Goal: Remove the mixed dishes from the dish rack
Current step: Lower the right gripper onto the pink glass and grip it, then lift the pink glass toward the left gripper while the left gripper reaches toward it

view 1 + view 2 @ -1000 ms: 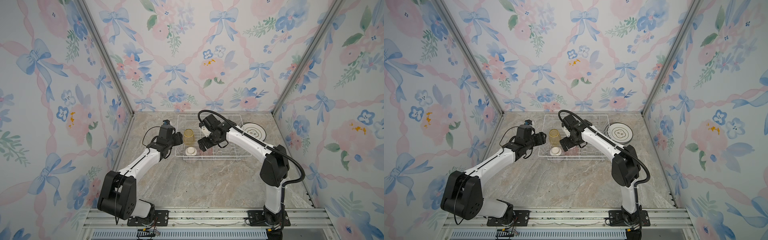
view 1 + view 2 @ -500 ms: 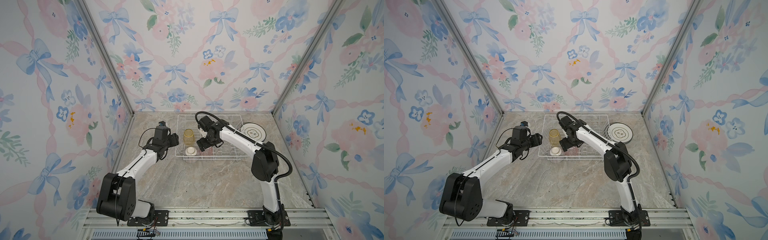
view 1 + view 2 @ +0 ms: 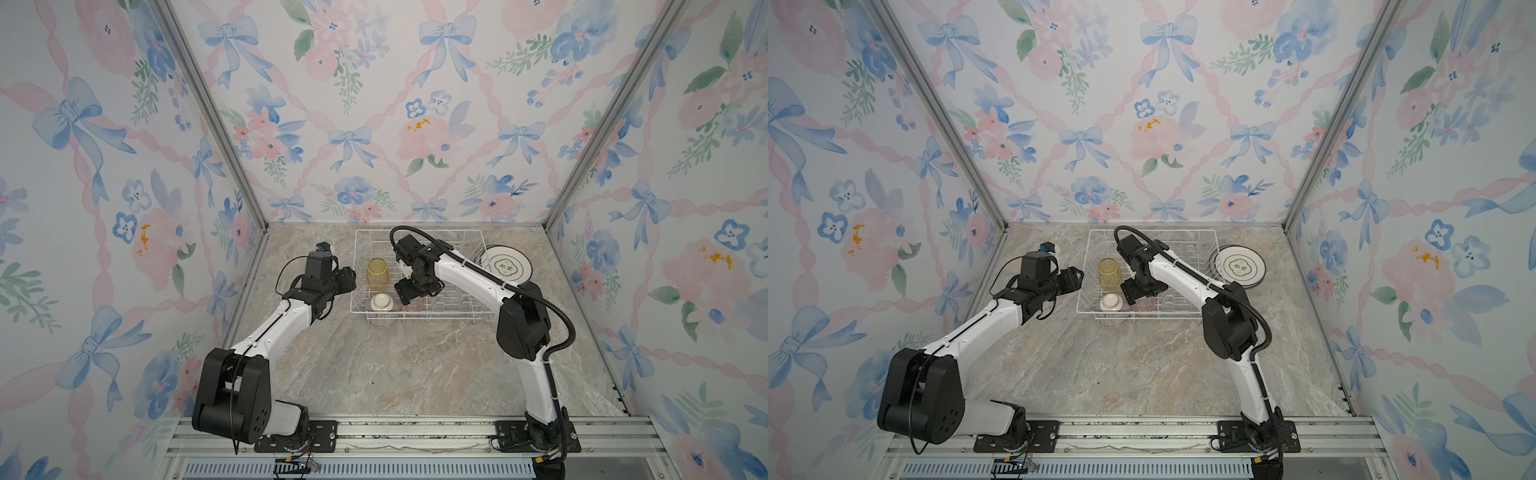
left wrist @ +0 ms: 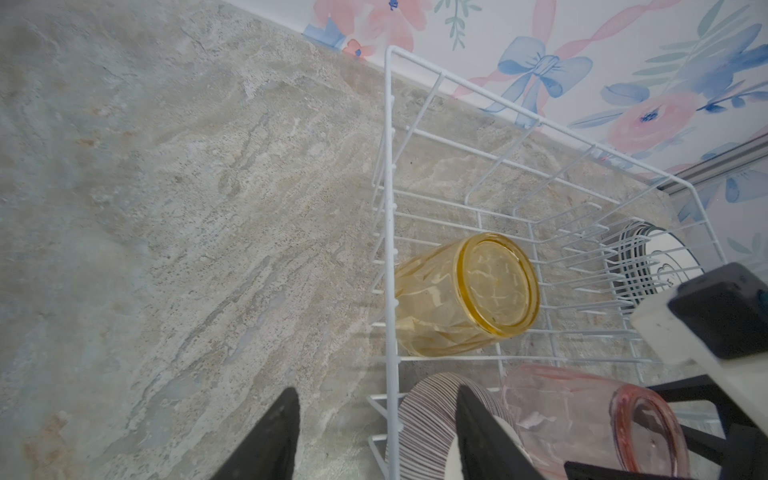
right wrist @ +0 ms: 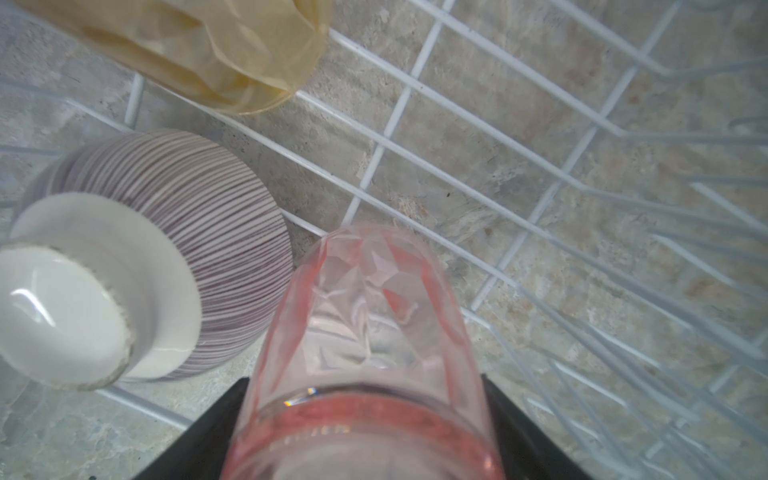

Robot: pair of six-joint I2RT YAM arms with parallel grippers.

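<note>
The white wire dish rack (image 3: 415, 231) (image 4: 478, 88) stands at the back of the table. Inside it, a yellow tumbler (image 3: 377, 272) (image 4: 457, 295) and a purple-striped bowl (image 3: 381, 302) (image 5: 166, 232) sit upside down near its left wall. Beside the bowl is the pink tumbler (image 5: 365, 299) (image 4: 582, 415). My right gripper (image 3: 413, 296) (image 5: 361, 380) reaches down into the rack, closing on that tumbler with a finger to each side. My left gripper (image 3: 349, 279) (image 4: 376, 392) hovers open just outside the rack's left wall, holding nothing.
A stack of white dark-rimmed plates (image 3: 507, 266) (image 3: 1239, 266) lies flat on the marble table just right of the rack. Upright prongs fill the rack's right half. Flowered walls close in the back and both sides.
My right gripper's jaws have started closing around the pink tumbler and that arm's elbow has swung left. My left gripper's jaws have narrowed a little beside the rack.
</note>
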